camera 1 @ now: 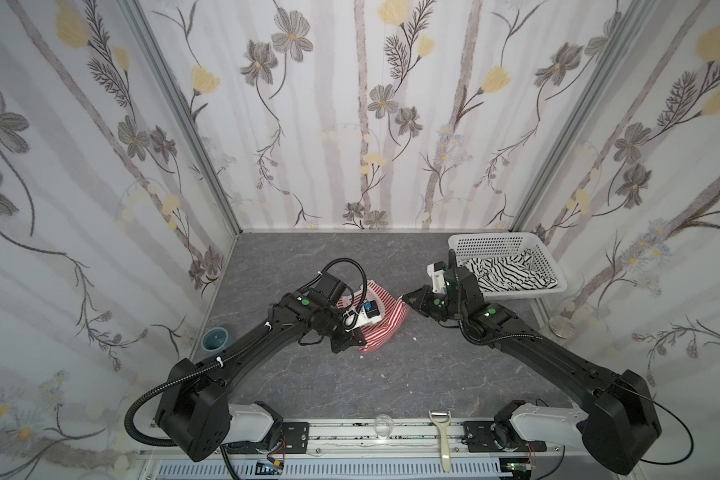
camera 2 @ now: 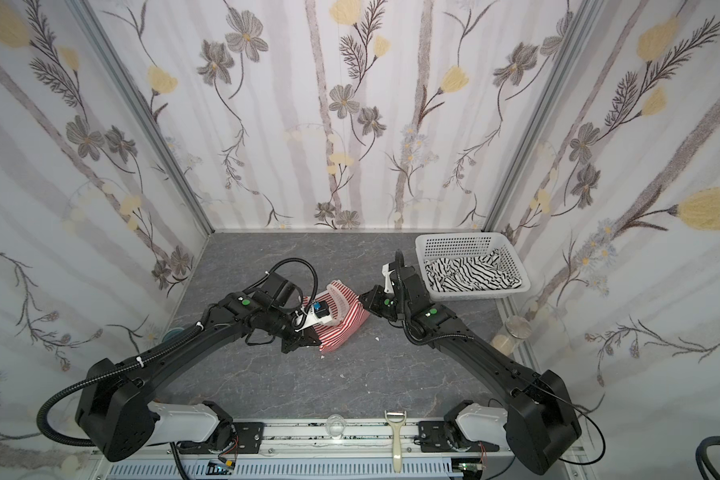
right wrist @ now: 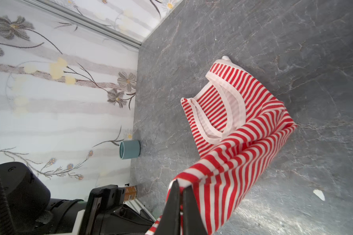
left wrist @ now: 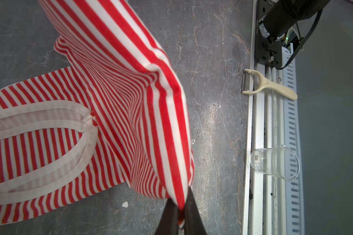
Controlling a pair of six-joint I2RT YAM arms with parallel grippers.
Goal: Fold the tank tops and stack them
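The red-and-white striped tank top [camera 1: 385, 328] [camera 2: 346, 328] is in the middle of the grey table in both top views. My left gripper [left wrist: 180, 203] [camera 1: 356, 343] is shut on one corner of its striped edge. My right gripper [right wrist: 180, 187] [camera 1: 404, 297] is shut on the opposite corner. That edge hangs lifted between them, while the pale-trimmed straps [right wrist: 222, 114] rest on the table. The white tank top with black stripes [camera 1: 504, 270] [camera 2: 470, 272] lies crumpled in the white basket [camera 1: 495, 239] at the back right.
A cream peeler [camera 1: 444, 440] [left wrist: 269, 85] and a clear glass beaker [camera 1: 382, 426] [left wrist: 275, 162] lie on the front rail. A blue cup [camera 1: 216, 337] [right wrist: 129, 149] stands by the left wall. A glass jar [camera 1: 562, 326] sits at the right edge.
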